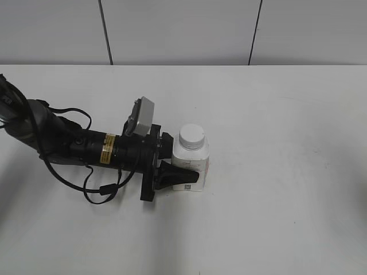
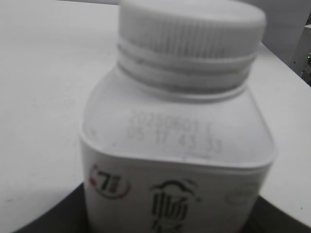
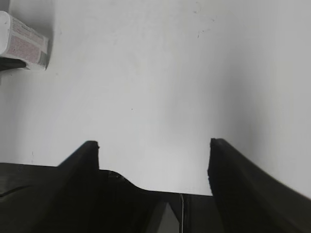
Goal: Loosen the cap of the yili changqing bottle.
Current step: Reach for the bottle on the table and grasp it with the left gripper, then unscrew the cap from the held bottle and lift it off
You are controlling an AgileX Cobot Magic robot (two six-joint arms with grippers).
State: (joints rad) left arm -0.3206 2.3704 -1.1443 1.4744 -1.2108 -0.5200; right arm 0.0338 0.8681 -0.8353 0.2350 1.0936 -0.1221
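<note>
Your left gripper (image 1: 182,167) has its fingers closed around the bottle (image 1: 191,157) standing mid-desk (image 1: 275,200), steadying it so the cap (image 1: 191,134) stays exposed for your right gripper (image 3: 153,160), whose fingers are spread wide and empty.

White table (image 1: 287,217), pale wall (image 1: 178,31) behind.
Table surface plain matte white; wall panels split by two dark vertical seams (image 1: 105,31).

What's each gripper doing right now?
Left gripper: shut on the bottle, cap untouched.
Right gripper: open, empty.
</note>
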